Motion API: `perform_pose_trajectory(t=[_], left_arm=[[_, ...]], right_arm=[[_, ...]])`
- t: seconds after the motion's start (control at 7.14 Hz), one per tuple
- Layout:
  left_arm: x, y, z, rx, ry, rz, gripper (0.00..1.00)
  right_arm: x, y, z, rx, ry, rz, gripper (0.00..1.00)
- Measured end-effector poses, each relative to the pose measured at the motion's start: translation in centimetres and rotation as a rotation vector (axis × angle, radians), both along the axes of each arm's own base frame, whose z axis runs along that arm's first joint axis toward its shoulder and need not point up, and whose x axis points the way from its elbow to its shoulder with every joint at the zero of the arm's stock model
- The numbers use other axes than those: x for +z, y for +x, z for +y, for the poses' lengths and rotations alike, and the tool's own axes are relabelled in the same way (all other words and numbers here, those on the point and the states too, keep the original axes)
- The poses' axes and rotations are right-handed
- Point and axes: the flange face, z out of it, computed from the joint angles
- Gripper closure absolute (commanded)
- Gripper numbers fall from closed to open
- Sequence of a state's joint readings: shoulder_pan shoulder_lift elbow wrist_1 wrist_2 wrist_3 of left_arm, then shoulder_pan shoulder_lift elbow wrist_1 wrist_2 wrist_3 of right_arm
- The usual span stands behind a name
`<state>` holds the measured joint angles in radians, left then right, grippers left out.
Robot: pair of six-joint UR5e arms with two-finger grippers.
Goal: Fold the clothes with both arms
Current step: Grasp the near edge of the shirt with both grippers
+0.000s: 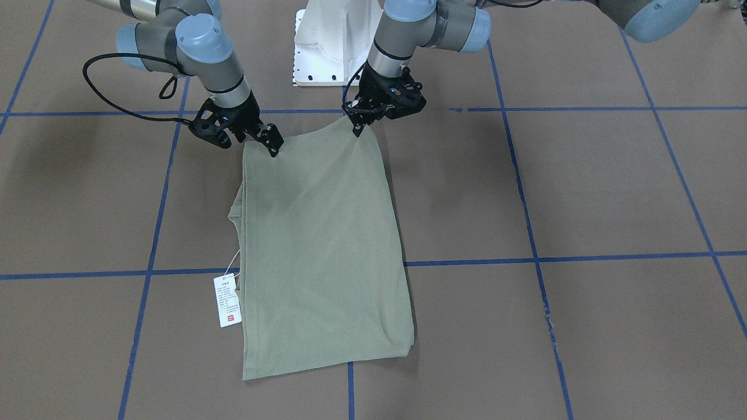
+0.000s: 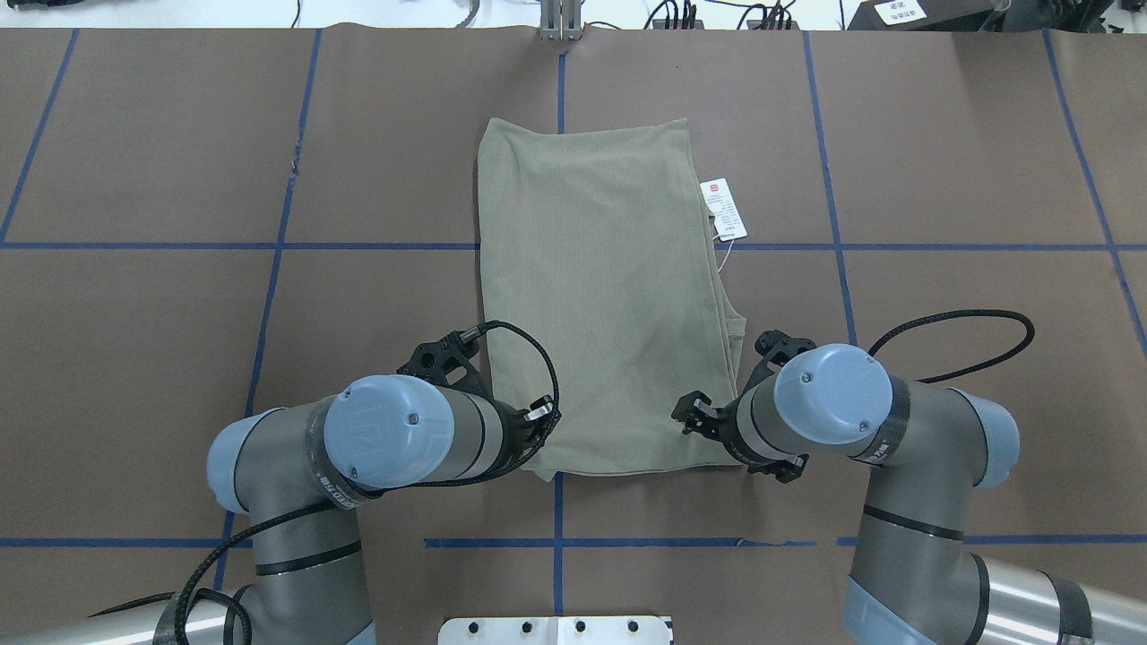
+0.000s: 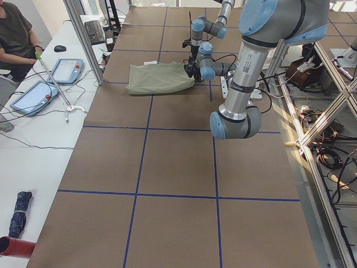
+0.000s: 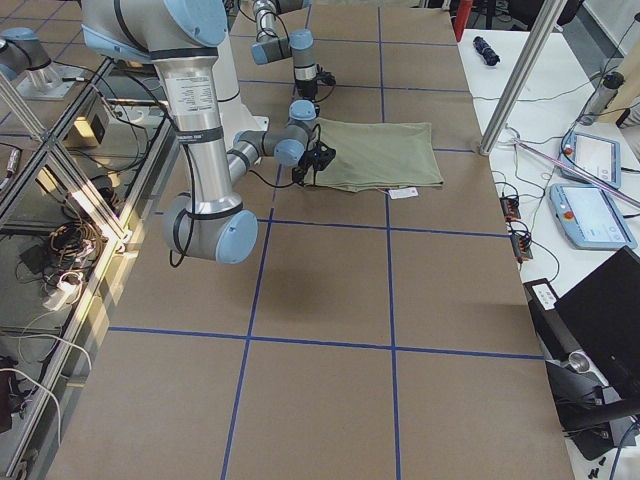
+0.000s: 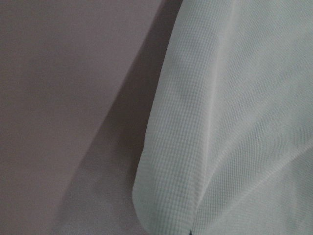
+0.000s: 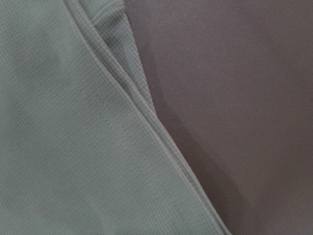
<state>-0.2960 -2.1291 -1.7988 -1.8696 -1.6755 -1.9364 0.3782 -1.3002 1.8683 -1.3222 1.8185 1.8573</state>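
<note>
Shirt (image 1: 324,245): pale sage green, fine rib knit. Tag (image 1: 227,301): white, red mark. Surface (image 1: 613,186): brown, blue grid lines (image 1: 467,262). Left arm (image 1: 400,38), right arm (image 1: 220,71): grey, light blue caps (image 1: 201,38). Left tool (image 1: 358,128), right tool (image 1: 272,147): black.

From overhead, the left gripper (image 1: 357,129) has its fingertips hidden under its own wrist, at the near edge of the shirt (image 2: 609,296). Print on the hang tag (image 1: 227,300) is too small to read.

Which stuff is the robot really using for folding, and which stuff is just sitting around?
For the job: green shirt, with its hang tag; left gripper, pinching a shirt corner, and right gripper, open at another.
Just lying about: tablets, keyboard, mouse.
</note>
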Motion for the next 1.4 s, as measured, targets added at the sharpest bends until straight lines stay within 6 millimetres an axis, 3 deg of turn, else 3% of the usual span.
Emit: perform_pose_trajectory(t=[0.28, 0.42, 0.56, 1.4], left_arm=[[0.0, 0.0, 0.0, 0.000, 0.001, 0.000, 1.00], [0.0, 0.0, 0.0, 0.000, 0.001, 0.000, 1.00], [0.0, 0.0, 0.0, 0.001, 0.003, 0.000, 1.00], [-0.2, -0.2, 0.1, 0.004, 0.010, 0.009, 1.00]], right_arm=[[0.1, -0.1, 0.1, -0.002, -0.003, 0.008, 0.68], [0.1, -0.2, 0.2, -0.004, -0.005, 0.014, 0.92], [0.1, -0.2, 0.2, -0.005, -0.005, 0.017, 1.00], [-2.2, -0.6, -0.3, 0.001, 0.009, -0.019, 1.00]])
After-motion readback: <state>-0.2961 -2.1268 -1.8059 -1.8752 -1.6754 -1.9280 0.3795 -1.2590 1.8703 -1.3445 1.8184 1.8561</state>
